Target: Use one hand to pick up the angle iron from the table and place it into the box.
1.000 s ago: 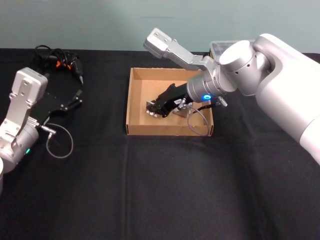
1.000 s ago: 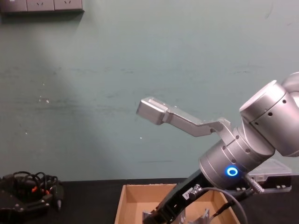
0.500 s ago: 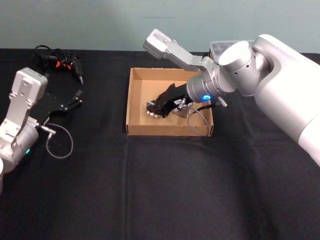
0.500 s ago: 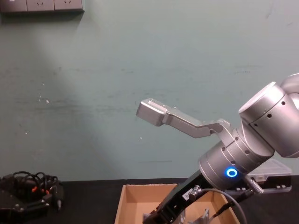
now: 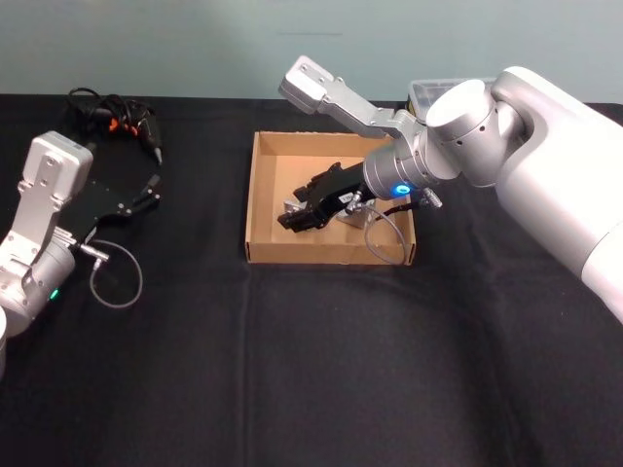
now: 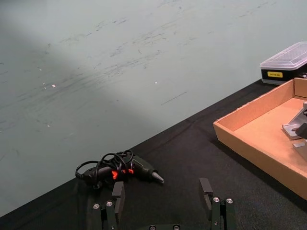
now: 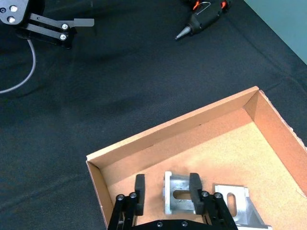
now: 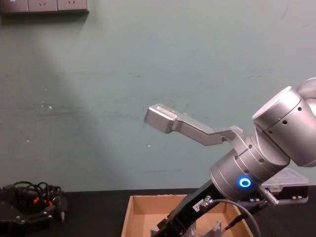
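Note:
The tan cardboard box [image 5: 251, 209] sits on the black table [image 5: 311, 370], and my right gripper [image 5: 302, 204] reaches down into it. An angle iron [image 7: 176, 197] of silver metal lies on the floor of the box [image 7: 168, 129] between the spread fingers of the right gripper [image 7: 167, 195], with a gap on one side. Another silver angle iron [image 7: 235, 207] lies just beside it. My left gripper [image 5: 146, 195] rests at the table's left, away from the box. In the left wrist view the left gripper [image 6: 162, 196] stands open and holds nothing.
A black glue gun with tangled cable [image 5: 117, 117] lies at the back left. A black case with a clear lid [image 5: 428, 92] stands behind the box. A grey cable loop [image 5: 117, 277] hangs by the left arm.
The right gripper's fingers have spread apart inside the box, letting go of the angle iron they held. The left arm has not moved.

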Controlling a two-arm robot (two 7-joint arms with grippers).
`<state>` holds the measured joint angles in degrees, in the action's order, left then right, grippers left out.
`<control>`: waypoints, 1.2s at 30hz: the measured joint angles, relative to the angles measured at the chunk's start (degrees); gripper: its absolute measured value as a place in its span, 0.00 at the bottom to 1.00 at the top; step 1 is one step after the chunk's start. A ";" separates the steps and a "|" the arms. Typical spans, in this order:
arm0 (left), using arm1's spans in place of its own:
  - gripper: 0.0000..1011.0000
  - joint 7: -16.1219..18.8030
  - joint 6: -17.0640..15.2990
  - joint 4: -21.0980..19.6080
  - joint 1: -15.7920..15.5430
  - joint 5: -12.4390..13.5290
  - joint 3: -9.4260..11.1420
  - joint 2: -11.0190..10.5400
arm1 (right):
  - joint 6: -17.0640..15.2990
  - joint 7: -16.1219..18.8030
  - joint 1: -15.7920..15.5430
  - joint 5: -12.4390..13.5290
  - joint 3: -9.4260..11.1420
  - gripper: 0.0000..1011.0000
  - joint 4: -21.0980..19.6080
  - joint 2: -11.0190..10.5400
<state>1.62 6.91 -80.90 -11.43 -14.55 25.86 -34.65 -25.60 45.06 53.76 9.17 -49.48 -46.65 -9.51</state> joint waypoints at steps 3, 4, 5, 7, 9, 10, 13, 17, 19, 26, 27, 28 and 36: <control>1.00 0.00 0.00 0.00 0.00 0.00 0.00 0.00 | -0.02 -0.01 0.00 0.02 0.00 0.62 -0.02 -0.02; 1.00 0.00 0.00 0.00 0.00 0.00 0.00 0.00 | -0.03 -0.02 0.00 0.02 0.00 0.65 -0.02 -0.02; 1.00 0.00 0.00 0.00 0.00 0.00 0.00 0.00 | -0.03 -0.02 0.00 0.03 0.00 0.70 -0.03 -0.03; 1.00 0.00 0.00 0.00 0.00 0.00 0.00 0.00 | -0.04 -0.02 0.00 0.04 0.00 0.75 -0.04 -0.03; 1.00 0.00 0.01 -0.01 0.00 0.00 0.00 0.00 | -0.06 -0.40 -0.36 0.08 0.26 0.81 -0.98 -0.34; 1.00 0.00 -0.01 0.01 0.00 0.00 0.00 0.00 | -0.05 -0.73 -0.88 0.19 0.68 0.83 -2.37 -0.79; 1.00 0.00 0.00 0.00 0.00 0.00 0.00 0.00 | 0.01 -2.31 -3.05 0.79 2.60 0.91 -7.37 -2.76; 1.00 0.00 0.00 0.00 0.00 0.00 0.00 0.00 | 0.27 -4.22 -6.05 2.14 5.18 0.99 -13.02 -4.86; 1.00 0.00 0.00 0.00 0.00 0.00 0.00 0.00 | 0.54 -5.48 -8.27 3.73 7.27 0.99 -16.34 -6.17; 1.00 0.00 0.00 0.00 0.00 0.00 0.00 0.00 | 2.70 -9.08 -16.00 8.98 13.30 0.99 -25.40 -10.45; 1.00 0.00 0.00 0.00 0.00 0.00 0.00 0.00 | 3.35 -9.77 -17.88 10.20 14.43 0.99 -27.03 -11.53; 1.00 0.00 0.00 0.00 0.00 0.00 0.00 0.00 | 3.70 -10.08 -18.86 10.71 15.00 0.99 -27.74 -12.03; 1.00 0.00 0.00 0.00 0.00 0.00 0.00 0.00 | 12.22 -15.99 -29.19 12.19 18.52 0.99 -34.89 -15.85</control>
<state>1.62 6.91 -80.90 -11.43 -14.55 25.86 -34.64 -13.38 29.08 24.58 21.36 -30.96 -81.54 -25.37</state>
